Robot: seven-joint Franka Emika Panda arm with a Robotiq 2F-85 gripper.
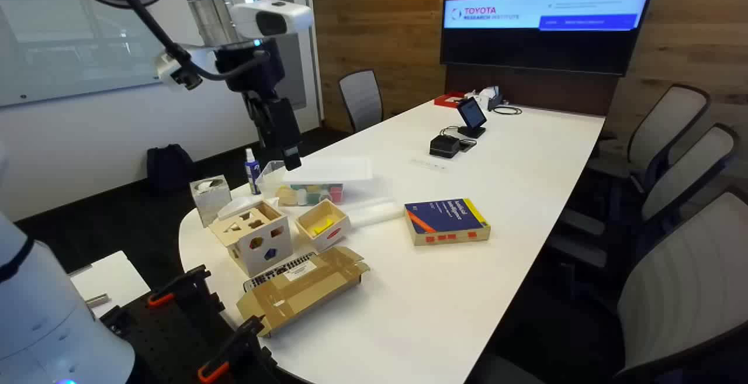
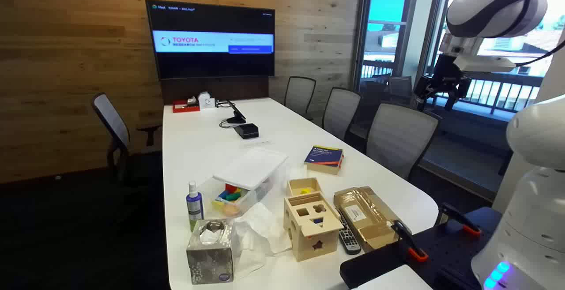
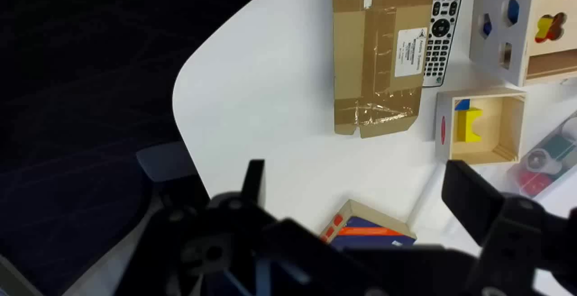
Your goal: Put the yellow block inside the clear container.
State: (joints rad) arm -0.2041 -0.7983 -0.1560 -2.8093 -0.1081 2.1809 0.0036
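Observation:
The yellow block [image 3: 469, 125] lies in a small open wooden tray [image 3: 481, 157], beside a bit of blue in its corner. The block also shows in both exterior views [image 1: 323, 226] [image 2: 305, 191]. The clear container [image 1: 310, 194] stands behind the tray with coloured blocks inside. A white lid [image 2: 251, 166] lies over most of it, leaving one end open in an exterior view. Part of the container shows at the right of the wrist view [image 3: 552, 158]. My gripper [image 3: 358, 181] is open and empty, high above the table. It also shows in both exterior views [image 1: 292, 159] [image 2: 435, 104].
The wooden box with holes [image 2: 311, 232] stands beside the tray. A flattened cardboard box [image 3: 381, 61] and a remote [image 3: 444, 30] lie near it. A thick blue book [image 1: 447, 220], a tissue box [image 2: 211, 252] and a spray bottle [image 2: 194, 204] also stand around.

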